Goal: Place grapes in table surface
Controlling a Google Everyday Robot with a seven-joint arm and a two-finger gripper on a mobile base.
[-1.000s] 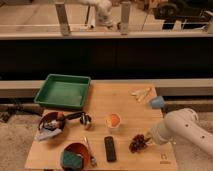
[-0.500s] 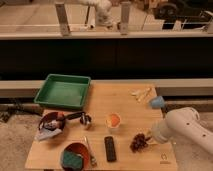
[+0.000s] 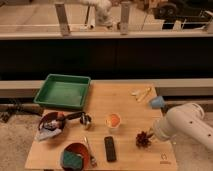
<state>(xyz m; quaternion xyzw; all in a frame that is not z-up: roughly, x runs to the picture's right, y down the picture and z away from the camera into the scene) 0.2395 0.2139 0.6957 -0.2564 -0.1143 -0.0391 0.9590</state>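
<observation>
Camera view: grapes (image 3: 143,139) on desk (image 3: 125,100), tool (image 3: 152,134) at their right edge, gripper shut.

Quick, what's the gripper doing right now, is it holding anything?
Gripper: right at the grapes, near the front right of the table surface; closed, but whether it is holding anything cannot be told.

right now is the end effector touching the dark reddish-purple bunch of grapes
Cannot tell. In the camera view the end effector sits at the right edge of the grapes, but neither contact nor gap shows plainly.
</observation>
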